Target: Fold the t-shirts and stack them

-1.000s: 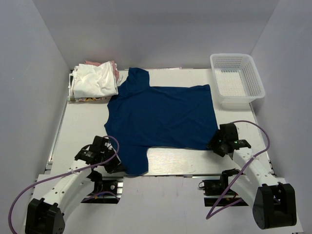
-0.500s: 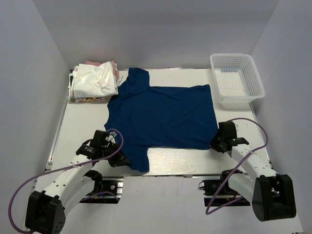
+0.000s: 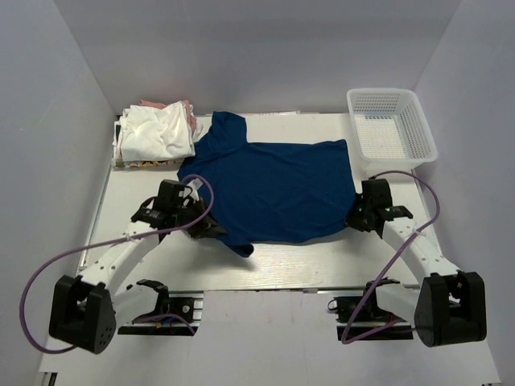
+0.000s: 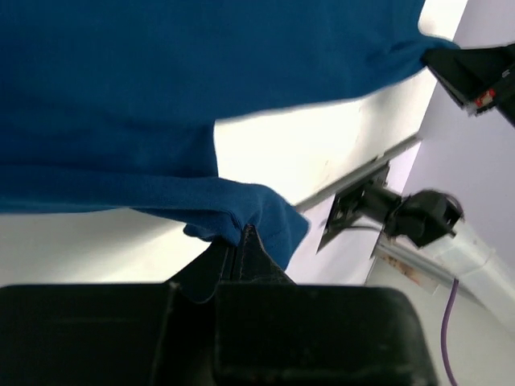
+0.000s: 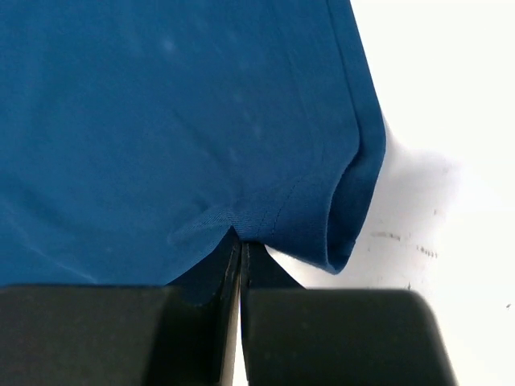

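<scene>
A navy blue t-shirt point(image 3: 273, 185) lies spread back-up across the middle of the table point(image 3: 322, 261). My left gripper point(image 3: 211, 228) is shut on its near-left sleeve, which hangs bunched from the fingertips just above the table. In the left wrist view the gripper point(image 4: 241, 233) pinches the navy sleeve point(image 4: 241, 205). My right gripper point(image 3: 355, 219) is shut on the shirt's near-right hem corner. In the right wrist view the gripper point(image 5: 239, 238) nips the stitched hem point(image 5: 306, 209), with a fold curling beside it. White t-shirts point(image 3: 157, 133) lie piled at the back left with pink cloth point(image 3: 190, 108) behind.
A white plastic mesh basket point(image 3: 392, 133) stands at the back right corner. Grey walls close in on both sides and the back. Purple cables loop from both arms. The right arm point(image 4: 483, 72) shows at the left wrist view's upper right.
The right gripper shut on the hem corner. Both grippers moved away from the near edge, dragging the shirt's near edge and sleeve toward the back; the left travelled farthest.
</scene>
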You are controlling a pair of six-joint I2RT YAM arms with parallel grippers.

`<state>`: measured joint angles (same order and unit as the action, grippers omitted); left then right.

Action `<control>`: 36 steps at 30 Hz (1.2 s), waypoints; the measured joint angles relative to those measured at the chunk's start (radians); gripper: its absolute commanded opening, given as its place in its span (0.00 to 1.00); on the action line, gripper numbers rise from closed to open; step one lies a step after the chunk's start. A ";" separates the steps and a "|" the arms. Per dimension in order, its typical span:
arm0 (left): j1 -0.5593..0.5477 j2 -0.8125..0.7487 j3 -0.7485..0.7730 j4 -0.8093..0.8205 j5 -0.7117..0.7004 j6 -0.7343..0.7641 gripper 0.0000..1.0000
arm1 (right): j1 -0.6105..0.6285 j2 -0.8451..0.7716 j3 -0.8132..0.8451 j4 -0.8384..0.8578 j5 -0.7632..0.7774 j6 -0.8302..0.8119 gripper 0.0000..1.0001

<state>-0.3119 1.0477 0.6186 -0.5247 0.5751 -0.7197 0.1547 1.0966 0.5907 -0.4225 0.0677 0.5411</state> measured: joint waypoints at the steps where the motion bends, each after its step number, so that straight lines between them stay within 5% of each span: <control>1: 0.002 0.027 0.020 0.014 -0.003 0.003 0.00 | 0.000 0.012 0.020 0.000 0.000 -0.006 0.00; 17: 0.027 0.346 0.444 0.063 -0.341 0.032 0.00 | -0.001 0.322 0.338 -0.001 0.014 -0.076 0.00; 30: 0.089 0.583 0.572 0.127 -0.481 0.123 0.00 | -0.002 0.530 0.557 -0.018 0.093 -0.093 0.05; 32: 0.102 0.639 0.619 0.144 -0.489 0.145 0.43 | -0.002 0.566 0.585 -0.031 0.103 -0.098 0.17; 34: 0.116 0.710 0.687 0.146 -0.489 0.161 0.81 | -0.002 0.604 0.620 -0.048 0.103 -0.103 0.41; 36: 0.130 0.793 0.770 0.142 -0.479 0.175 0.93 | -0.002 0.639 0.657 -0.055 0.098 -0.119 0.61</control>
<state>-0.1814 1.8404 1.3884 -0.3832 0.0959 -0.5442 0.1528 1.7355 1.2476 -0.4770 0.1661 0.4217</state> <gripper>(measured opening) 0.803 0.446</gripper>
